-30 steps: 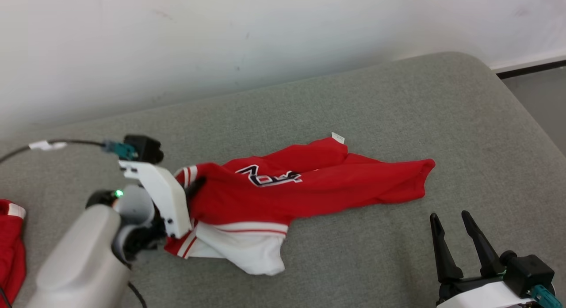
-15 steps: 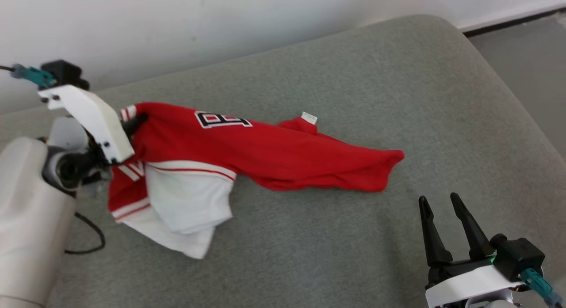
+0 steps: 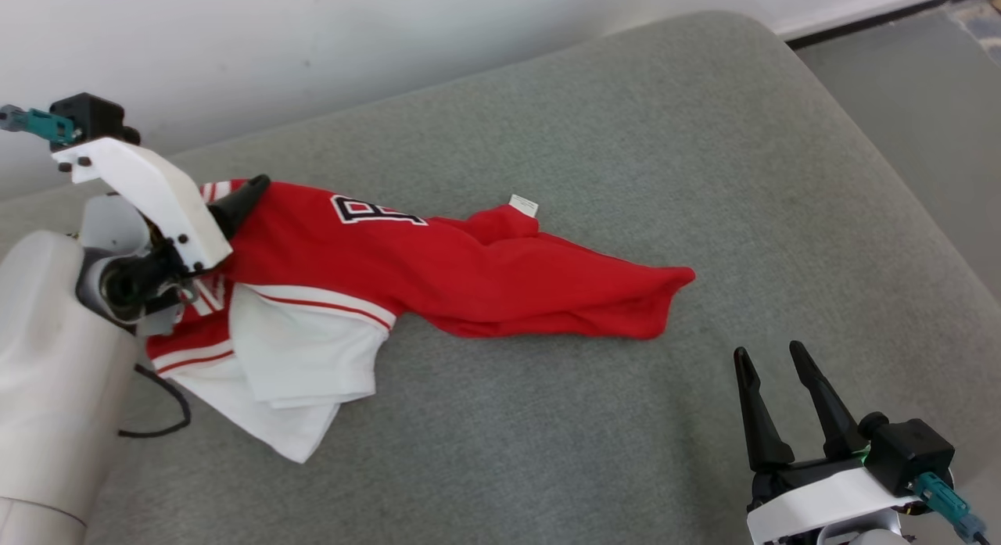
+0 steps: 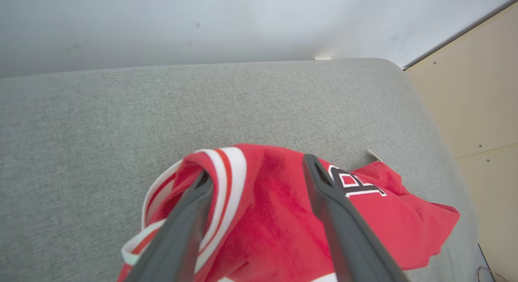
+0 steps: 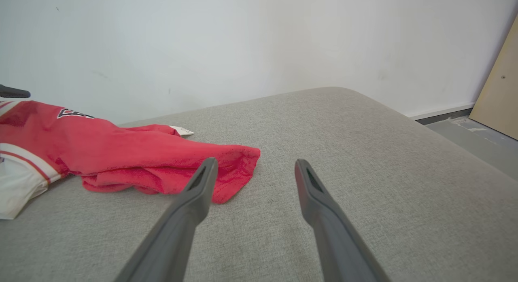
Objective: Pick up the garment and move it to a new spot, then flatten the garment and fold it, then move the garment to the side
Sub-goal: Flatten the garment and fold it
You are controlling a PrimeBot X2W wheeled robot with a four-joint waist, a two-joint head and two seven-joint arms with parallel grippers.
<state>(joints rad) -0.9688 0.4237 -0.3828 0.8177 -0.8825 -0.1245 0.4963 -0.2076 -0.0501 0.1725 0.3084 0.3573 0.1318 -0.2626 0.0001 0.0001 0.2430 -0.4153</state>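
The garment [image 3: 469, 271] is a red jersey with white sleeves, striped trim and black-and-white lettering. It lies stretched across the grey cushion [image 3: 626, 138], with its left end lifted. My left gripper [image 3: 249, 189] is open around that striped end, and white cloth hangs below it. In the left wrist view the fingers [image 4: 190, 217] straddle bunched red fabric [image 4: 275, 217] at the gripper [image 4: 257, 170]. My right gripper [image 3: 768, 351] is open and holds nothing, hovering low at the front right, just short of the garment's right tip [image 5: 238, 156]. The right gripper [image 5: 255, 162] points across bare cushion.
A white wall runs behind the cushion [image 5: 344, 152]. Grey floor [image 3: 899, 84] lies beyond the cushion's rounded right edge. A beige board [image 4: 465, 92] leans at the far right. A black cable [image 3: 168, 420] loops under my left arm.
My left gripper has dragged the garment's striped end to the left, drawing the red body out longer and uncovering the lettering. The head camera has shifted too. The right gripper stays open.
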